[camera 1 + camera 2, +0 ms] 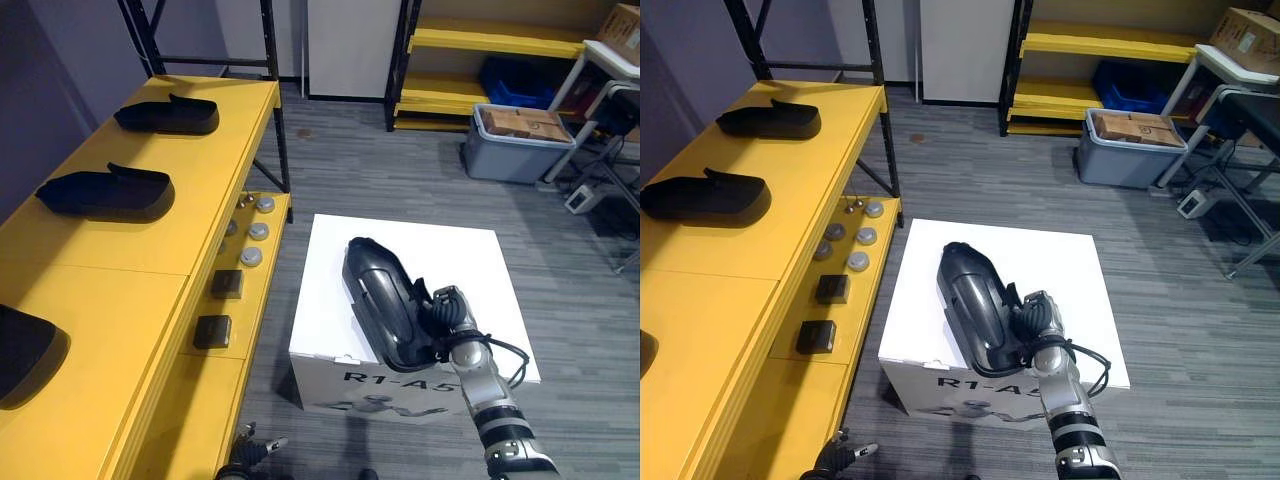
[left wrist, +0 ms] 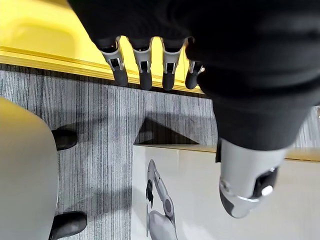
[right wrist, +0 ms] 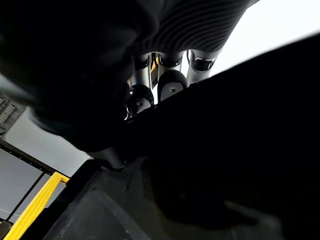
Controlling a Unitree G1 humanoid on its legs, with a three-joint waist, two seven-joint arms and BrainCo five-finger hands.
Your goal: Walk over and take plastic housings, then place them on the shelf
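On the white box (image 1: 470, 260) at view centre lies one black plastic housing (image 1: 380, 295), long axis running 11 to 5 o'clock. The right hand (image 1: 447, 318) has it at the 5 o'clock end. In the right wrist view its fingers (image 3: 171, 86) are curled over the housing's rim, clamped on it; the thumb is hidden. Whether the housing is clear of the box cannot be told.

The left hand (image 1: 252, 448) hangs low at 7 o'clock, fingers (image 2: 143, 70) straight and apart, holding nothing.

The yellow shelf (image 1: 150, 230) stands at 9 o'clock and carries three shelved housings: far (image 1: 168, 115), middle (image 1: 105, 193), near (image 1: 25, 350).

Judgement on the step in hand, lift and carry:
- The grasp is at one end, so the long free end will likely droop. Lift slowly and keep the wrist level.
- Bring the left hand under the 11 o'clock end (an end-only grip looks marginal for this length).
- Aim for the bare yellow stretch between the middle and near housings, laid parallel to them.
- Swing high enough to pass over the small parts (image 1: 227, 283) on the lower ledge.
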